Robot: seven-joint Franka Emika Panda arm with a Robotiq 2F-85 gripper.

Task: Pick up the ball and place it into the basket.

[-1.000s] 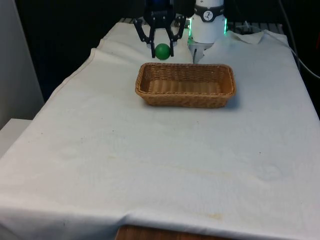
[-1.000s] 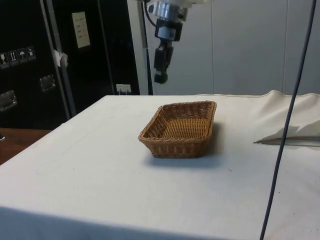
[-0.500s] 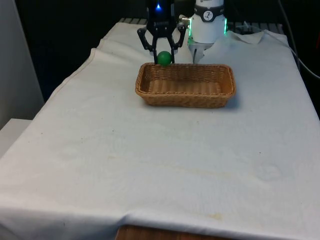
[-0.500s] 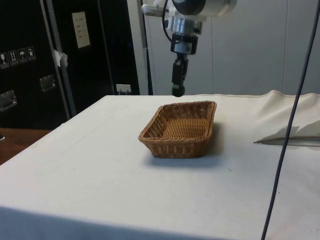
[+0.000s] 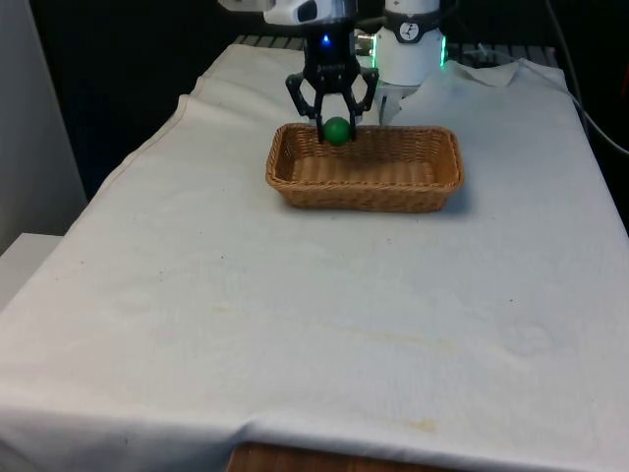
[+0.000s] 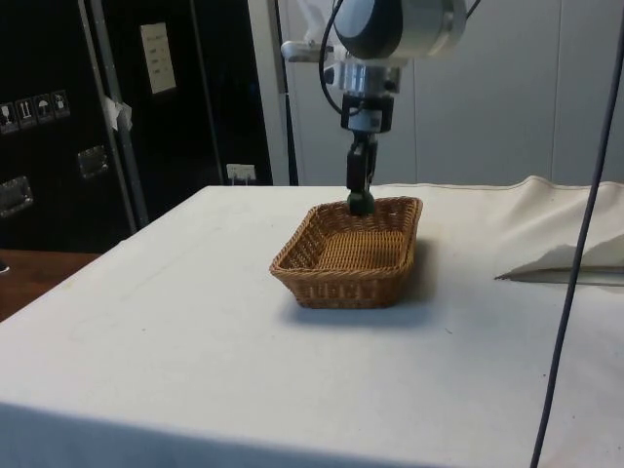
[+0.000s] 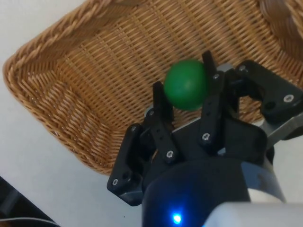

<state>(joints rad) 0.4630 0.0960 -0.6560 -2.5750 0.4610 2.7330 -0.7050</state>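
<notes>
My gripper [image 5: 337, 131] is clamped on the green ball [image 5: 337, 130], one finger [image 7: 161, 111] pressed against each side of it. In the wrist view the ball [image 7: 186, 84] sits between the fingertips with the woven floor of the wicker basket [image 7: 90, 75] directly beneath it. In the front view the ball hangs over the inside of the basket [image 5: 295, 187], toward the front view's left end. In the side view my gripper [image 6: 360, 202] points straight down and the ball [image 6: 361, 204] is level with the basket's [image 6: 336, 291] rim, not resting on its floor. The basket stands on the white tablecloth [image 5: 295, 324].
</notes>
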